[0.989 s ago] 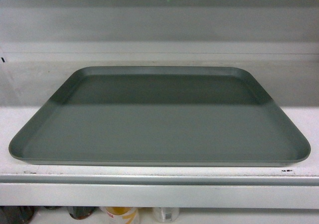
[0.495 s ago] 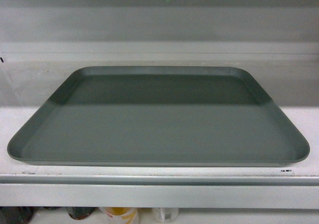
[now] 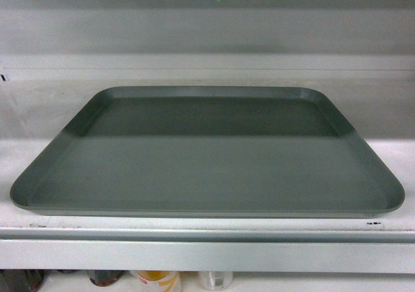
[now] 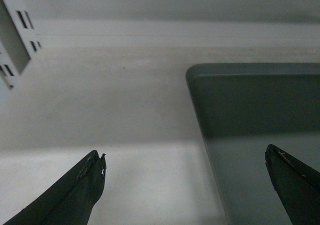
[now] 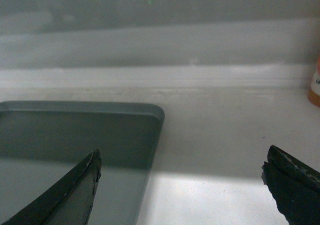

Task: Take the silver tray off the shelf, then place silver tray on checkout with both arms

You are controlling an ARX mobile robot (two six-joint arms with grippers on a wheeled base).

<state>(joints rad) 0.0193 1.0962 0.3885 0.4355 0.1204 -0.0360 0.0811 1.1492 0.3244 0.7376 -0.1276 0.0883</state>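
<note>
On shelf (image 3: 207, 256) tray (image 3: 207, 169) sits ungrabbed; your left gripper (image 4: 185, 185) and right gripper (image 5: 180, 185) gape wide astride its side rims, empty. Lift and checkout placement remain.

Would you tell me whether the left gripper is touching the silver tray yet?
Cannot tell. In the left wrist view the open left gripper straddles the silver tray edge, but no contact or gap shows plainly.

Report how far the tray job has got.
Done: nothing moved yet; the silver tray lies flat on the shelf. In hand: the approach. The left gripper is open, its fingers straddling the tray's left rim, and the right gripper is open astride the right rim; neither grips. Left: close both on the rims, lift the tray off, and set it on the checkout, which is not in view.
</note>
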